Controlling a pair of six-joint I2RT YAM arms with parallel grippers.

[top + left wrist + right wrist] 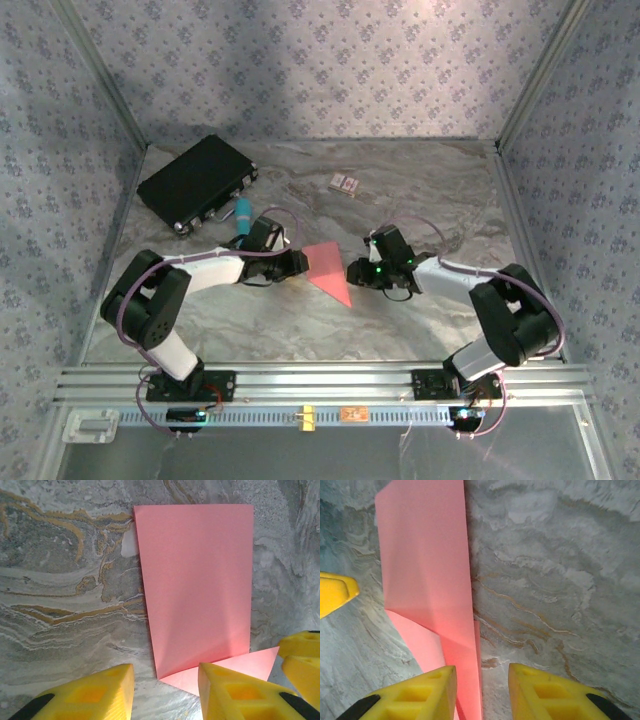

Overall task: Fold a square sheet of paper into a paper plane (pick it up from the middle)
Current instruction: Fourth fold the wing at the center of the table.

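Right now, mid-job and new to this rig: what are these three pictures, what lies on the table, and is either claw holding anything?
Two robot arms are bolted at the table's near edge. The overhead picture looks down on both: left gripper, right gripper. The other two pictures come from a camera on each wrist; the yellow blocks are that arm's own fingers. On the marble table lie a partly folded pink sheet of paper, a black case, a teal marker and a small patterned card. Both grippers sit at the paper's edges with jaws apart; neither looks clamped on it.
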